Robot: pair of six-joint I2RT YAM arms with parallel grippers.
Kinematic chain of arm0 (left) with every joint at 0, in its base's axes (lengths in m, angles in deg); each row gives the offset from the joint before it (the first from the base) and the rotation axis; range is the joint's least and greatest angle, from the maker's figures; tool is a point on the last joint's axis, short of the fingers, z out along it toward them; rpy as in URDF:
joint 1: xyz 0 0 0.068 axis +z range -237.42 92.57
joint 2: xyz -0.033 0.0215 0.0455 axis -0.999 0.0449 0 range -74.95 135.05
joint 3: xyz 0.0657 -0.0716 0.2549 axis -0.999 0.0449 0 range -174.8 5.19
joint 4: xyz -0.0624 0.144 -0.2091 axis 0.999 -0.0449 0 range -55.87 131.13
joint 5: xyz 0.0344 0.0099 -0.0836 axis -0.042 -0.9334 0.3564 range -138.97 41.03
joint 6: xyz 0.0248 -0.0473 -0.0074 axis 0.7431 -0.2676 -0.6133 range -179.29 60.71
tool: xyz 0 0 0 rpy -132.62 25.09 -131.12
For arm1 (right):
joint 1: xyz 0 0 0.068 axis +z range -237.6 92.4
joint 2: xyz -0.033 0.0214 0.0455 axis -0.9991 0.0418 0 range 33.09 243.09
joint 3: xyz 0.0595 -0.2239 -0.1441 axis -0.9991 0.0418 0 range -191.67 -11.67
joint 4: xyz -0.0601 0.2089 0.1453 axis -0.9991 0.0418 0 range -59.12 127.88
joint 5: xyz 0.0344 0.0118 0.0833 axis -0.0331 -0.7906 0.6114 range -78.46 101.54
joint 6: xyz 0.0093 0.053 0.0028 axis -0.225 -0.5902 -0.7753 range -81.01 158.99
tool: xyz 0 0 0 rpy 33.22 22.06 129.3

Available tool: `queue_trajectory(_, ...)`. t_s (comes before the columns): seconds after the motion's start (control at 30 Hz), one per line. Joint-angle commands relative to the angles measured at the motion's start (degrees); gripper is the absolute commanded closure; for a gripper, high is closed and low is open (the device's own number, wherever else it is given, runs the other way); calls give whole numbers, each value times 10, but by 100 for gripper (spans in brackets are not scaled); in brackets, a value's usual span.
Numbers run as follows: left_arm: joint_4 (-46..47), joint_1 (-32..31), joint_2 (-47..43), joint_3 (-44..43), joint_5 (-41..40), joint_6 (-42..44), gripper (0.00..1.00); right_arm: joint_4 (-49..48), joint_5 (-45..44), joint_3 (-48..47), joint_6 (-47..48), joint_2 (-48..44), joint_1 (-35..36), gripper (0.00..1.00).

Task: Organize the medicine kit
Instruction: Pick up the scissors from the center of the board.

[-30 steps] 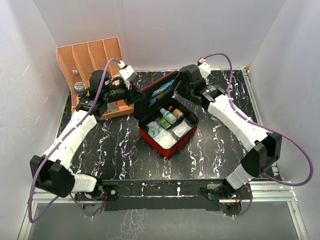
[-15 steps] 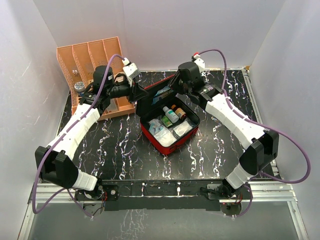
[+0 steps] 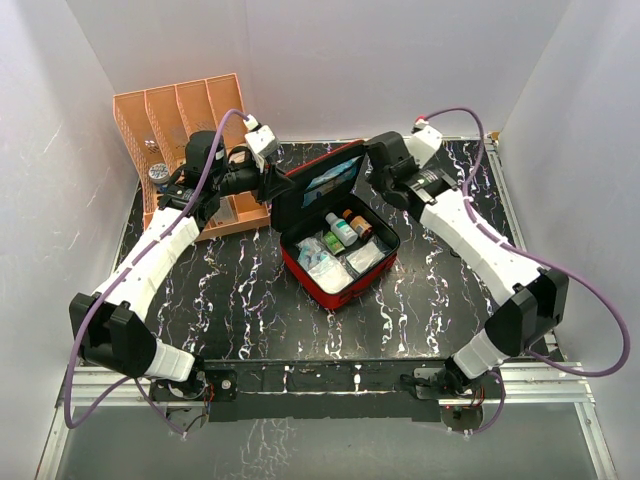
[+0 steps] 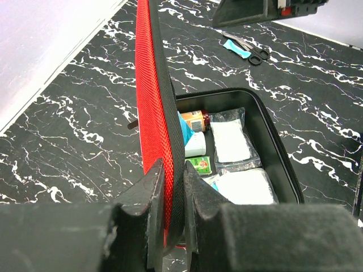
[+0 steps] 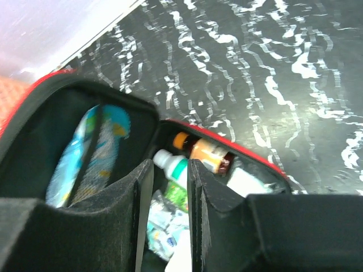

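Found medicine kit (image 3: pixel 303 283) open mid-table (image 3: pixel 230 290), lid (image 3: pixel 318 185) upright. Saw left claw (image 4: pixel 172 175) clamped on lid edge; right claw (image 5: pixel 170 164) near lid, fingers slightly apart, holding nothing.

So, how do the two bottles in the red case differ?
The white bottle carries a green label; the amber bottle carries an orange one. The white bottle looks longer than the amber bottle. Both lie side by side inside the open medicine kit.
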Motion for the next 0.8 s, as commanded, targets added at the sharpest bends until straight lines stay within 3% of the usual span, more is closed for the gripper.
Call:
queue_trajectory(0.0, -28, 1, -16, 6, -4, 11, 100, 24, -20, 34, -6, -41, -72, 72)
queue_trajectory(0.17, -38, 1, -21, 9, -2, 14, 100, 30, 101, 58, 65, -18, -192, 75)
queue_trajectory(0.4, -40, 1, -24, 13, -1, 16, 100, 111, 90, 8, 188, 66, -266, 72)
queue_trajectory(0.77, -44, 4, -23, 16, 1, 18, 100, 137, 129, 69, 251, 100, -357, 67)
